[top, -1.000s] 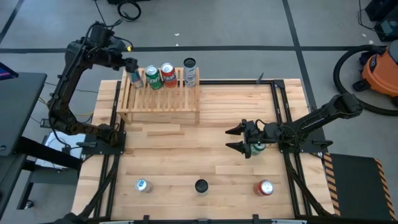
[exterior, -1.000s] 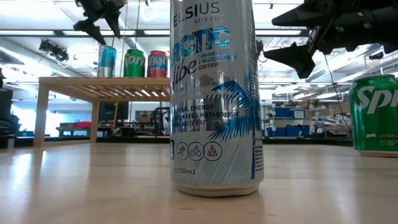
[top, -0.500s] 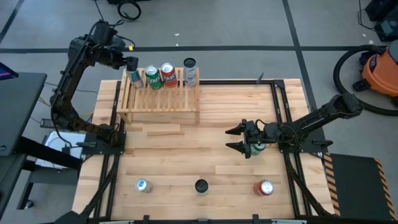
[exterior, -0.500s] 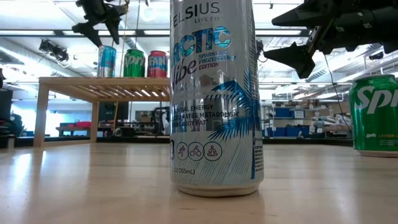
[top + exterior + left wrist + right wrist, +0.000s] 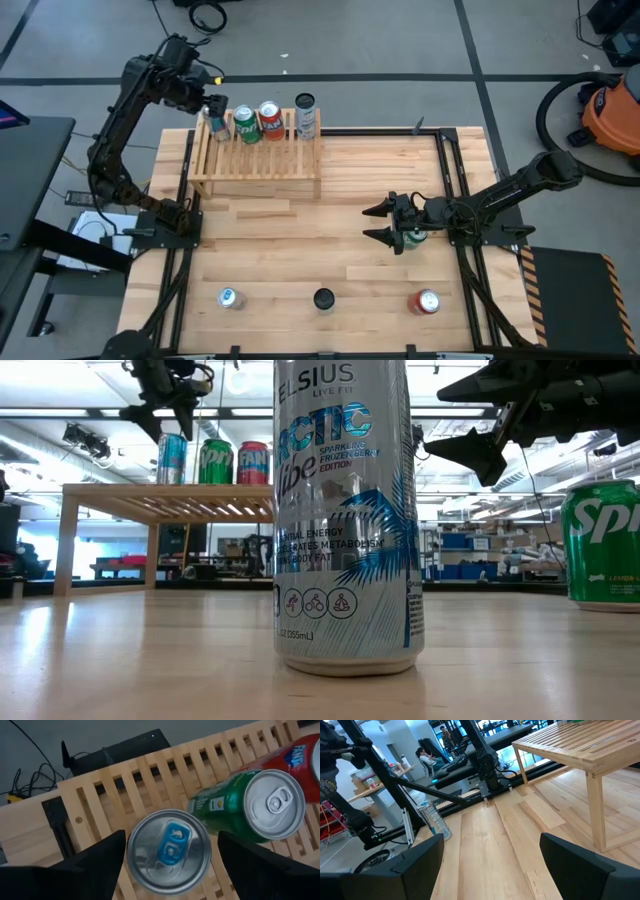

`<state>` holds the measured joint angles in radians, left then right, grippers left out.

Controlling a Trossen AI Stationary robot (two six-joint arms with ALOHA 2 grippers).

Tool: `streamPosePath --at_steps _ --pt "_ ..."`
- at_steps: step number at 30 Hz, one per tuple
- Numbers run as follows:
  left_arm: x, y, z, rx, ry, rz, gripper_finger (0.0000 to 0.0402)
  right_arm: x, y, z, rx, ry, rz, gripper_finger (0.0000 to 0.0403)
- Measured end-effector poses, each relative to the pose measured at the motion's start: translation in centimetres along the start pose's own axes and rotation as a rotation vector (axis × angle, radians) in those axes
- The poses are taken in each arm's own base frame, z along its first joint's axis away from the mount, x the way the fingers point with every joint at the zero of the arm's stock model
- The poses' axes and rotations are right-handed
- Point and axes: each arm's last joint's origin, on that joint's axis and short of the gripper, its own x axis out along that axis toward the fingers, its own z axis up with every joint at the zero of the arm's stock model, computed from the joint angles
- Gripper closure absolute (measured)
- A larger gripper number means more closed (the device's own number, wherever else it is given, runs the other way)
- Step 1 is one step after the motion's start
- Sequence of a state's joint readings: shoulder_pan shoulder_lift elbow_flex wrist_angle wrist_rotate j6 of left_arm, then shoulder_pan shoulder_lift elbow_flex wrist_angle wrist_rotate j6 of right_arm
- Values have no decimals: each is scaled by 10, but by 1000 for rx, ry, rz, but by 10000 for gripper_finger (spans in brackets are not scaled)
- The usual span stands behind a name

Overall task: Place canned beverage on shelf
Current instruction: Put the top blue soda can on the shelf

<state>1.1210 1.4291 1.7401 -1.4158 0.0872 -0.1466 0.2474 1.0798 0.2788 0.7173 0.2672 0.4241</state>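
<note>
Shelf [image 5: 258,150] at tabletop's far left corner, four cans stood upright on it; left gripper [image 5: 212,108] poised above the end blue-tab can [image 5: 169,851], fingers spread clear, apparently released; right gripper [image 5: 385,224] parked open mid-table beside green can [image 5: 415,238]

Grey floor [image 5: 400,40] with dark seams; orange vacuum [image 5: 612,112] at one side; ceiling strip lights [image 5: 90,426]; seated person [image 5: 424,756] behind.
</note>
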Motion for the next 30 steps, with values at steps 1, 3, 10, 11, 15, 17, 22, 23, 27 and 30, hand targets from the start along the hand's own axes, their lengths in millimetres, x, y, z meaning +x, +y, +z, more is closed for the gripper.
streamPosePath --at_steps 1,3,10,11,15,17,22,23,27,30 --pt "0 0 0 0 -1 0 83 0 0 0 0 0 0 64" --pt "0 0 0 0 1 1 83 0 0 0 0 0 0 64" --pt "0 2 -2 53 12 57 83 0 0 0 0 0 0 64" --pt "0 2 -2 52 15 62 83 0 0 0 0 0 0 64" --pt "0 2 -2 53 13 63 91 0 0 0 0 0 0 64" --pt "0 2 -2 60 12 62 100 0 0 0 0 0 0 64" --pt "0 2 -2 105 16 60 131 0 0 0 0 0 0 64" --pt "0 2 -2 112 17 56 138 0 0 0 0 0 0 64" --pt "-1 2 -3 158 22 40 154 0 0 0 0 0 0 64" --pt "-1 2 -3 191 26 37 153 0 0 0 0 0 0 64"
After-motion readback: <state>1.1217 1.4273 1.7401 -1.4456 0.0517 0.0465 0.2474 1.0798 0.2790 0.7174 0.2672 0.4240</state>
